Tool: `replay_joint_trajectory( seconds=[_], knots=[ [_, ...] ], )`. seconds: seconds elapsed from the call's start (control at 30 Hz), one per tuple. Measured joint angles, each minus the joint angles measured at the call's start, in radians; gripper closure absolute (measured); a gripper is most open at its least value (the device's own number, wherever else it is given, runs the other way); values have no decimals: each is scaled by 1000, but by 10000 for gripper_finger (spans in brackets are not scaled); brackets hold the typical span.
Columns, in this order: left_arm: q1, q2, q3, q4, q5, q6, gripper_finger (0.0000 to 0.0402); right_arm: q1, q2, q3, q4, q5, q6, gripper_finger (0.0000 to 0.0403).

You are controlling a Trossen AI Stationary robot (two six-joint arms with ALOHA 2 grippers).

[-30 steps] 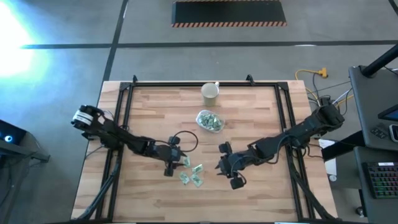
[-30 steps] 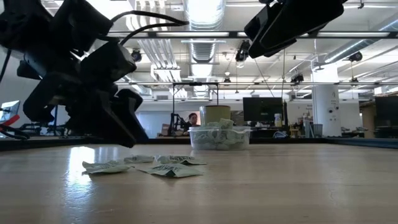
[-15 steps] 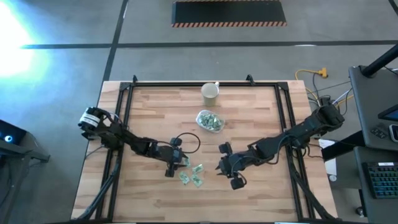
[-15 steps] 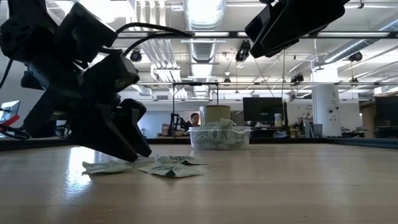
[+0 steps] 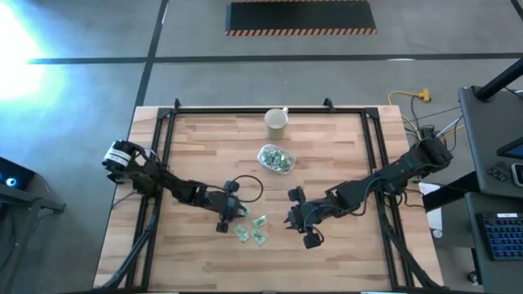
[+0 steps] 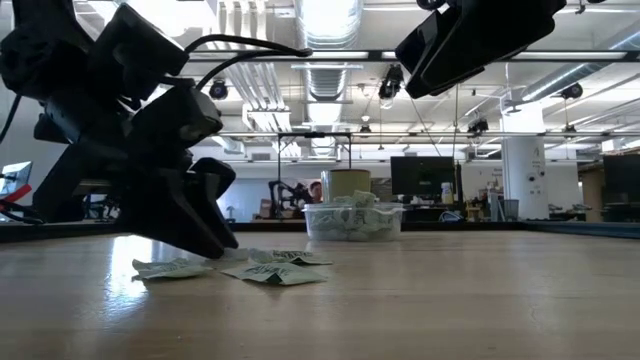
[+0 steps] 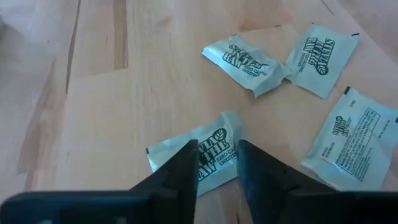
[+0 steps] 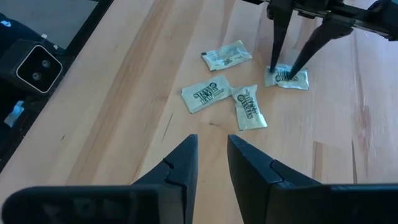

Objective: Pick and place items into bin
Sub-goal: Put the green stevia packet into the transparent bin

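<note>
Several small pale-green packets lie loose on the wooden table point(image 5: 327, 253) near its middle: one point(image 8: 227, 55), one point(image 8: 205, 94) and one point(image 8: 249, 106) in the right wrist view. My left gripper point(image 7: 217, 155) is down at the table, closing on one more packet point(image 7: 214, 146) at the back of the group. The clear bin point(image 5: 276, 158) stands farther back, with packets inside. My right gripper point(image 8: 212, 146) hangs above the table to the right of the packets, its fingers a little apart with nothing between them. My left gripper is closing on the packet point(image 8: 287, 78) with its two fingers point(image 7: 186, 165), which come slanting down from the table's left. The fingertips sit on the packet's middle part point(image 7: 217, 140). The packet lies on the table, its one end rumpled up beside a finger.
A pale cream cup point(image 5: 276, 122) stands behind the bin near the far edge. A black frame point(image 5: 163, 131) runs along the table's sides and back. Bare wood lies along the near edge and at both near corners.
My left gripper has sunk toward the table and come down at the rearmost packet of the group. The other packets, the bin and my right arm have kept still.
</note>
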Motion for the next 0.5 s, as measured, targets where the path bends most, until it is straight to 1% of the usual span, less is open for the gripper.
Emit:
replay_joint_trajectory(
  seconds=[0.2, 0.5],
  knots=[
    [0, -12, -2, -9, 0, 8, 345, 0, 0, -1, 0, 0, -1, 325],
    [0, -21, -3, -7, 0, 7, 387, 0, 0, -5, -1, 0, -1, 334]
  ],
)
